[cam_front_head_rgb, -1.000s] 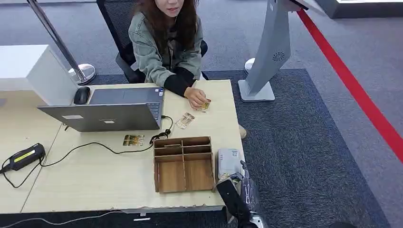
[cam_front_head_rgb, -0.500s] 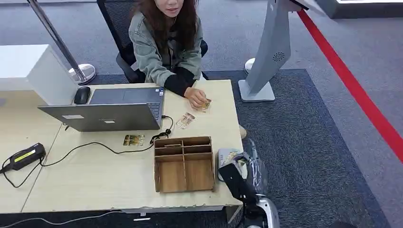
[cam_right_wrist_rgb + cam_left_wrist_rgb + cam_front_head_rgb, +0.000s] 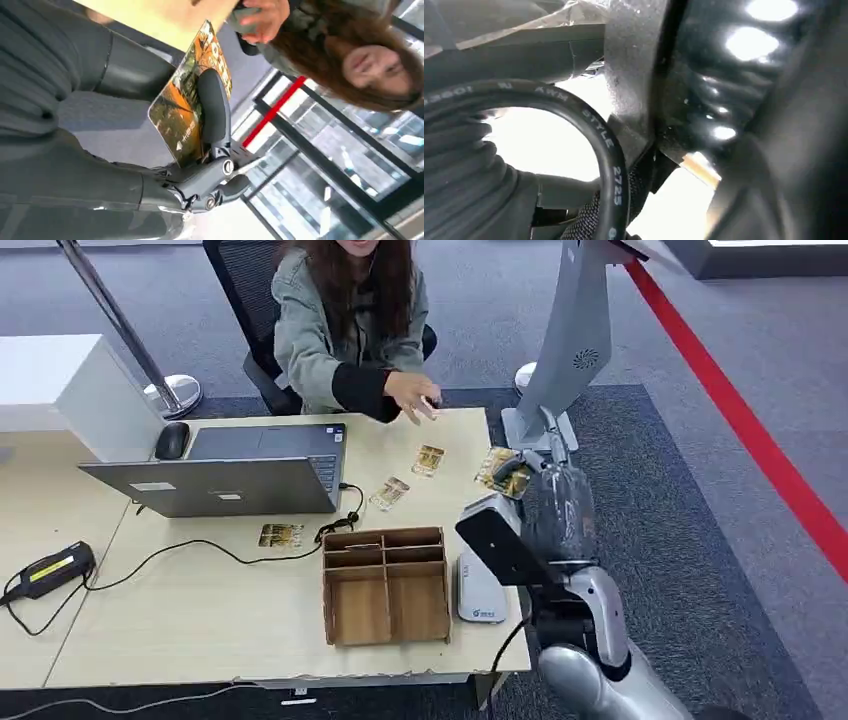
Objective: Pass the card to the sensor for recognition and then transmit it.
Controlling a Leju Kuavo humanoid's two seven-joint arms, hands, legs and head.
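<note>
My right hand (image 3: 553,498) is raised over the table's right edge and pinches a yellow-orange card (image 3: 503,472), held out toward the person. In the right wrist view a dark finger (image 3: 214,107) presses on the card (image 3: 186,112), with the thick thumb behind it. The person's open hand (image 3: 412,396) hovers above the far table edge, a short way from the card. The white card sensor (image 3: 479,592) lies on the table to the right of the wooden organizer, below my forearm. My left hand's ribbed cover (image 3: 459,165) shows close up; its fingers are hidden.
A wooden organizer (image 3: 387,585) stands by the front edge. Three more cards (image 3: 428,459) (image 3: 389,493) (image 3: 281,535) lie on the table (image 3: 200,620). A laptop (image 3: 235,472), mouse, cables and a power adapter are on the left. A grey kiosk stand (image 3: 565,350) rises at the right.
My right arm rose from beside the sensor and carried the card up and forward toward the person. The person's hand left the card on the table and lifted, opening toward mine.
</note>
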